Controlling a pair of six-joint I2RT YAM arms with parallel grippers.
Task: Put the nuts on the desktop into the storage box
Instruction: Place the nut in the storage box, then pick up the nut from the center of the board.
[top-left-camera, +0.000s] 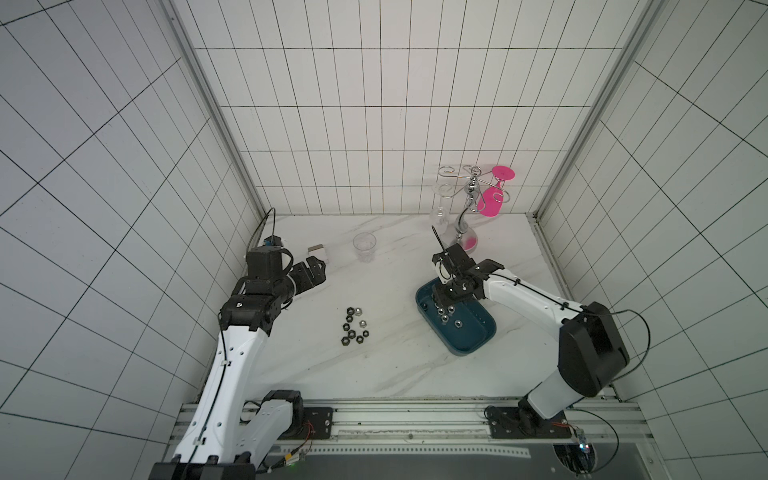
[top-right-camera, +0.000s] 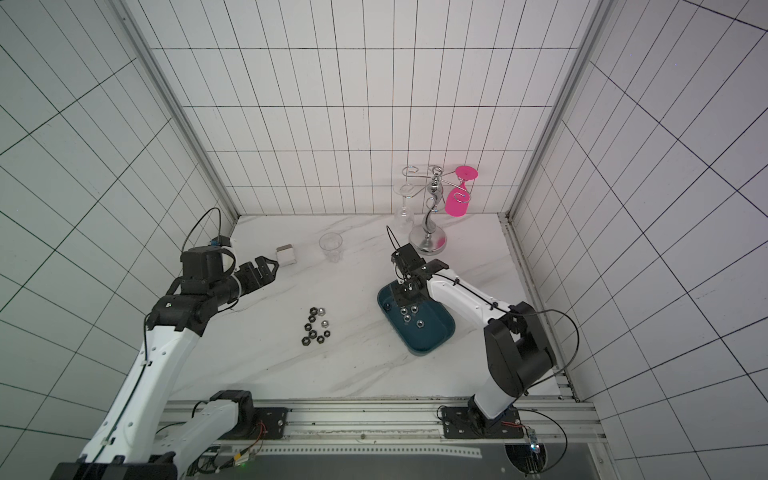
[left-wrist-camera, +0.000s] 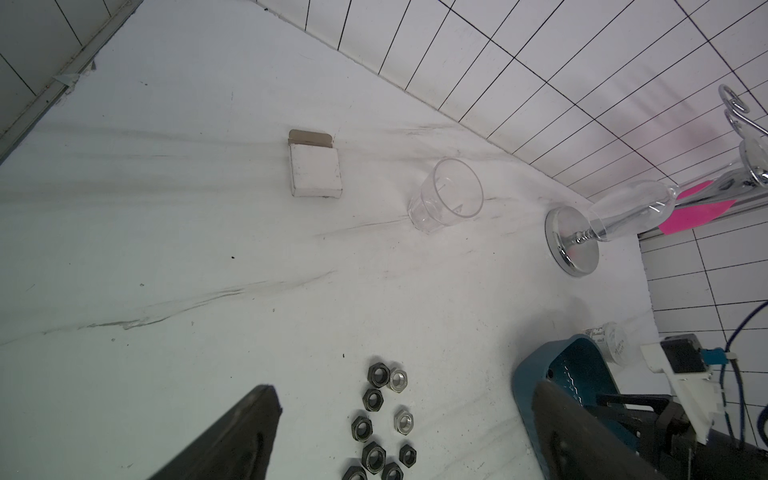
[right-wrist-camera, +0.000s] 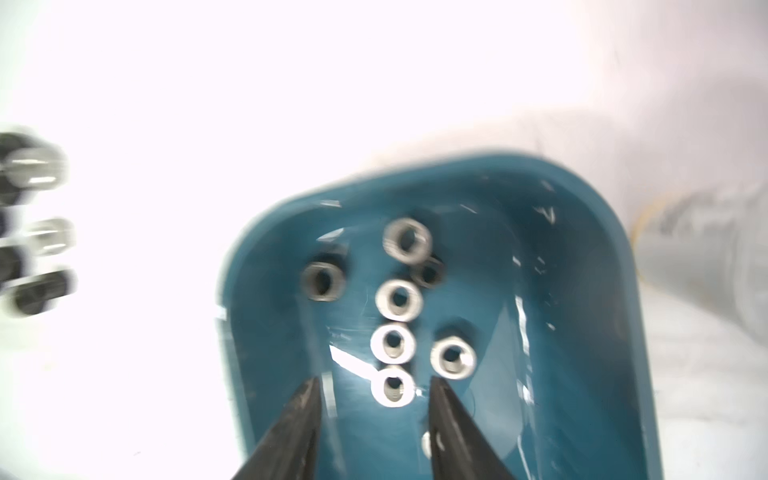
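Note:
Several black and silver nuts (top-left-camera: 356, 328) (top-right-camera: 316, 326) lie in a cluster on the white marble desktop (top-left-camera: 395, 365). The left wrist view shows this cluster (left-wrist-camera: 384, 419) below my left gripper (left-wrist-camera: 405, 388), which hovers wide open and empty to the far left of it (top-left-camera: 316, 270). The dark teal storage box (top-left-camera: 473, 336) (top-right-camera: 432, 340) holds several silver nuts (top-left-camera: 446, 313) (right-wrist-camera: 399, 299). My right gripper (right-wrist-camera: 376, 388) (top-left-camera: 440, 299) points down into the box's far left end, jaws apart. One silver nut (right-wrist-camera: 392, 388) lies loose on the box floor between its fingertips.
A clear drinking glass (top-left-camera: 364, 246) and a small white carton (top-left-camera: 319, 252) stand at the back. A chrome glass rack (top-left-camera: 463, 232) with a pink glass (top-left-camera: 492, 199) stands at the back right. A small white jar (left-wrist-camera: 611, 340) sits just behind the box.

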